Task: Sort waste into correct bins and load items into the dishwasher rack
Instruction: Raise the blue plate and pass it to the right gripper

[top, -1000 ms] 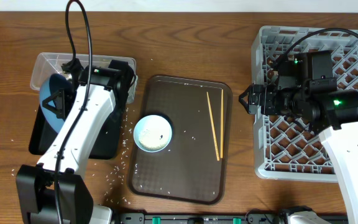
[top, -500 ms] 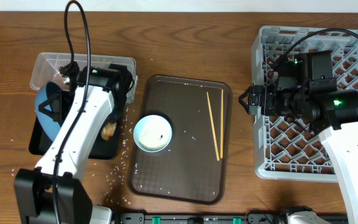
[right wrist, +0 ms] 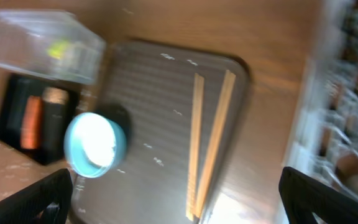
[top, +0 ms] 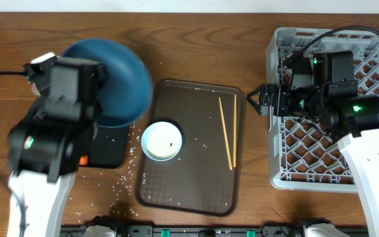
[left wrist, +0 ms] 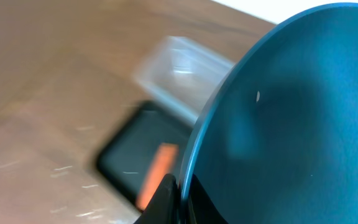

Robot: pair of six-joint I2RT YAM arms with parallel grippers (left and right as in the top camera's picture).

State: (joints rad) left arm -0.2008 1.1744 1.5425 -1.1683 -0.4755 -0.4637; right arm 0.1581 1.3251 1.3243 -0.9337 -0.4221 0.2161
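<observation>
Blue glazed rim is what the left fingers [left wrist: 166, 202] are clenched on: they pinch the edge of the large round blue dish [top: 114, 79] and hold it high off the counter, tilted steeply. Its inside looks bare but for a pale speck. Below it lies the shallow black rectangular tray [left wrist: 126, 165] with the orange carrot [left wrist: 157, 171] in it, and beyond that the clear plastic rectangular tub [left wrist: 179, 68], which the dish covers from overhead.

The right fingers [right wrist: 42, 199] are spread wide and grasp nothing; they hang at the near edge of the large grey lattice dishwasher rack [top: 374, 52].

Between the arms sits the brown rounded-corner serving tray [top: 189, 178], bearing a small pale-blue round bowl [top: 161, 141] and two thin wooden chopsticks [top: 229, 131].

The step in hand is probably loading the dish. Next, it must cross above the brown tray to the rack without clipping the bowl, and the right arm must either clear the way or take the dish. An edge-only pinch could let the dish swing.
</observation>
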